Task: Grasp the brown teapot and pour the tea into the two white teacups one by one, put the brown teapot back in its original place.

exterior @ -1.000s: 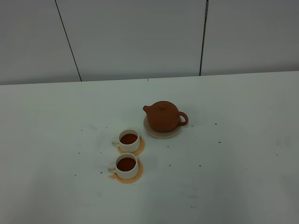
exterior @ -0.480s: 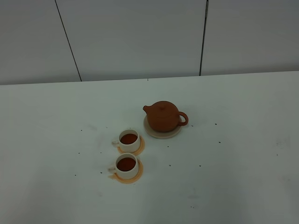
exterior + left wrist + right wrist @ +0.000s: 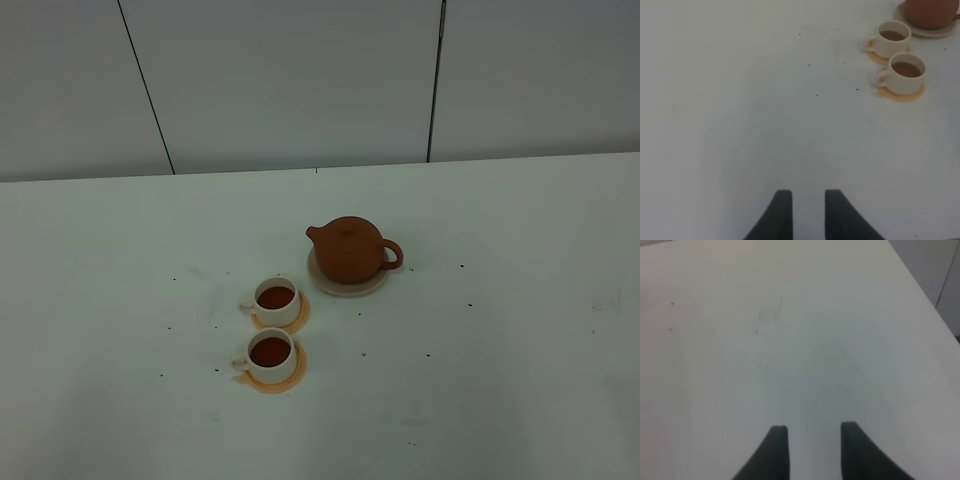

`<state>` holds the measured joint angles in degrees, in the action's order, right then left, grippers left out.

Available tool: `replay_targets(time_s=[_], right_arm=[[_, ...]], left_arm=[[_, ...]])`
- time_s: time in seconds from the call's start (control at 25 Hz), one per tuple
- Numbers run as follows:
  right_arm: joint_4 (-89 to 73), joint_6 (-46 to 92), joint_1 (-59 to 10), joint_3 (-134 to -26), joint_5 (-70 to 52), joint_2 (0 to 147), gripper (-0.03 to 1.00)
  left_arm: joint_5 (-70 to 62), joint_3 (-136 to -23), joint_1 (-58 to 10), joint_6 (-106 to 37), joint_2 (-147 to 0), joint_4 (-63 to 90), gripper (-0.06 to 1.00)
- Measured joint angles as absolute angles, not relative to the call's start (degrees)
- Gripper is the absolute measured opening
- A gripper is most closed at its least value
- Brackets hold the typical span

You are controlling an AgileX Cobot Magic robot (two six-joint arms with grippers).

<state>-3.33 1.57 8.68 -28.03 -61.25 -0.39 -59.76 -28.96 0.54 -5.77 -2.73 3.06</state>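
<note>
Plainly, teapot: the brown teapot (image 3: 349,249) is a squat round body of matt reddish-brown clay with a short spout, a loop handle and a small knobbed lid; it sits upright at frame centre in the high view.
Trivet: the original place (image 3: 345,289) is a flat round cream disc, its rim showing around the pot's base.
Far cup: a small cream-white round cup (image 3: 277,301) with a tiny side handle, below and left of the pot, holding dark reddish-brown liquid.
Near cup: its twin (image 3: 271,356), lower in the frame, likewise filled.
Coasters: each cup stands on a thin round orange coaster (image 3: 300,317).
Table: a smooth white table (image 3: 520,330) dotted with tiny dark specks.
Left gripper: the left gripper (image 3: 808,212) has two dark tapered fingers with a narrow gap between them and nothing in it; the cups lie in the upper right of its wrist view.
Right gripper: the right gripper (image 3: 814,450) has its dark fingers parted, holding nothing, over bare table.
Writing: no readable lettering anywhere.
</note>
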Motion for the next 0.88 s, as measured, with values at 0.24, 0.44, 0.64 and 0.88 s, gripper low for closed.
replay_targets(time_s=[0.24, 0.44, 0.64, 0.88], right_arm=[[-3.3, 1.6, 8.7, -28.0, -61.2, -0.4, 0.25], [-3.3, 1.6, 8.7, -28.0, -61.2, -0.4, 0.25], [-3.3, 1.6, 8.7, -28.0, -61.2, -0.4, 0.25], [-3.3, 1.6, 8.7, -28.0, -61.2, -0.4, 0.25]], left_arm=[[-59.8, -29.0, 0.5, -5.8, -2.7, 3.1, 0.23], [-59.8, -29.0, 0.5, -5.8, -2.7, 3.1, 0.23], [-59.8, -29.0, 0.5, -5.8, -2.7, 3.1, 0.23], [-59.8, -29.0, 0.5, -5.8, -2.7, 3.1, 0.23]])
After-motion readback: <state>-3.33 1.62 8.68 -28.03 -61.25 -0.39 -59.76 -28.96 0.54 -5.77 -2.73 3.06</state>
